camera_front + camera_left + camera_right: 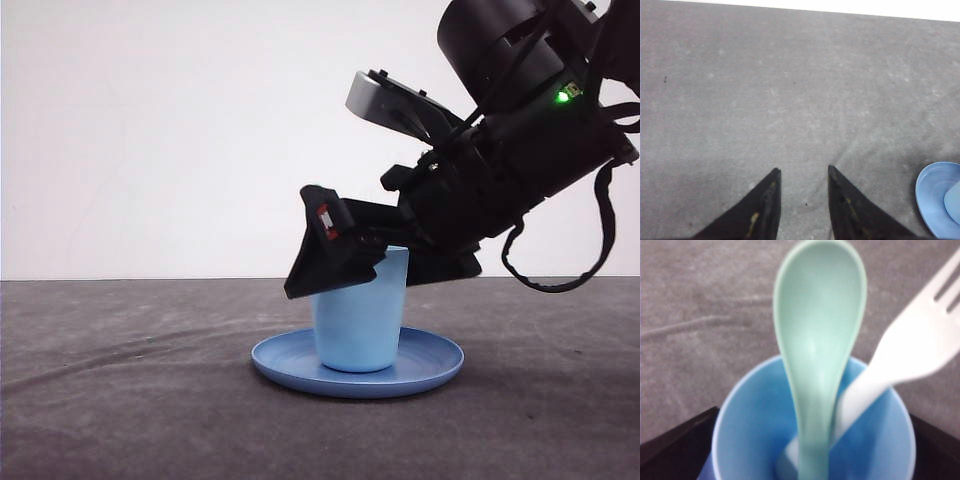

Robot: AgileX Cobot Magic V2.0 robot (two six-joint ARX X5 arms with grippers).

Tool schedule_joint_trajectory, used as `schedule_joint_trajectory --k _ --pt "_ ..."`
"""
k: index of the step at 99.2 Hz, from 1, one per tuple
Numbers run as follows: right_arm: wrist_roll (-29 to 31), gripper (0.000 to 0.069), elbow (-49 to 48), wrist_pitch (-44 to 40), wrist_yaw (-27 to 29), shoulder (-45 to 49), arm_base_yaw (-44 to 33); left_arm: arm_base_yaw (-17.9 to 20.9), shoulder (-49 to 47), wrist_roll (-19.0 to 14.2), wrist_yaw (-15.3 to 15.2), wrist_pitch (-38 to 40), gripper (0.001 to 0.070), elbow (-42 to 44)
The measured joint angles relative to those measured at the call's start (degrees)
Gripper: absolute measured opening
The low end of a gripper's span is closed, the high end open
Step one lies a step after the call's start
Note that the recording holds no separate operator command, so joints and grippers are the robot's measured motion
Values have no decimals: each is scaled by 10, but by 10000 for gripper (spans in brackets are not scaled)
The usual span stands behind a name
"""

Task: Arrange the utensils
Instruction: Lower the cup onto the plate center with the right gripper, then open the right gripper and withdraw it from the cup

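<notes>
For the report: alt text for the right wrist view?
A mint-green spoon and a white fork stand handles-down in a light blue cup, seen from above over a grey table. Dark gripper fingers flank the cup.

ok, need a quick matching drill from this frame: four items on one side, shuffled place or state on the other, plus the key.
Items:
1. spoon
2. cup
3. plate
4. left pincer

Places or states:
A. stands on the plate
B. lies flat on the grey table, under the cup
C. open over bare table, holding nothing
D. stands in the cup beside the white fork, bowl end up

Pairs: 1-D, 2-A, 3-B, 4-C
</notes>
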Motion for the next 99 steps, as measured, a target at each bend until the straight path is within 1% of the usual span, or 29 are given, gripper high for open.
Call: schedule_joint_trajectory --k 13,33,43,51,62,69,86,99 --pt "18 680 0 -70 0 -45 -7 0 0 0 0 0 159 0" --pt "23 680 0 -247 0 -153 -41 0 0 0 0 0 159 0" --pt "26 680 1 -342 3 -215 -76 0 0 0 0 0 159 0" --pt "33 680 12 -424 23 -261 -113 0 0 0 0 0 159 0" --pt "36 680 48 -522 45 -313 -169 0 0 0 0 0 159 0" --pt "36 680 80 -574 47 -340 -205 0 0 0 0 0 159 0" --pt "36 680 154 -669 47 -374 -279 0 0 3 0 0 159 0" --pt "33 680 170 -690 47 -379 -312 0 0 18 0 -2 159 0"
